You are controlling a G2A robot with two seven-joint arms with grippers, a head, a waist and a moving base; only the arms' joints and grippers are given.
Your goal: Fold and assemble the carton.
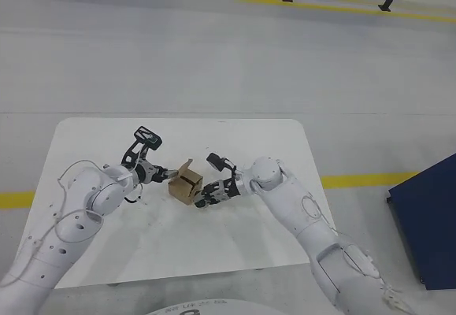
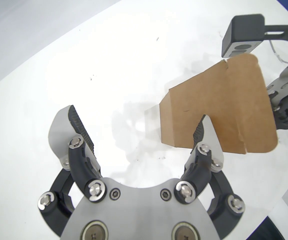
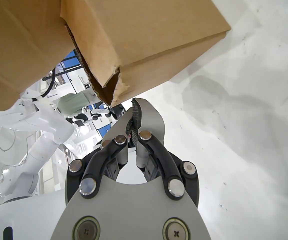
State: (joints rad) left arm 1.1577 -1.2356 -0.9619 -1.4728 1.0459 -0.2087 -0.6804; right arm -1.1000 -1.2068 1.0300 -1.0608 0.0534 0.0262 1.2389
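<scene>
Folding looks under way, the flaps not yet closed. The left gripper (image 2: 139,129) is spread wide and holds nothing, one finger just beside a flap of the small brown corrugated cardboard carton (image 1: 186,186). The carton is over the middle of the white rounded table (image 1: 235,142), between both grippers. The right gripper (image 3: 135,116) is pinched together at the carton's torn corner; whether it nips cardboard I cannot tell. Next, the raised flap needs pressing down. The tear may spoil a clean fold.

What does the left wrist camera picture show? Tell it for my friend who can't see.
The left gripper is above a white table, jaws wide open, one jaw right beside a brown carton. The right gripper is at the carton's far side.
</scene>
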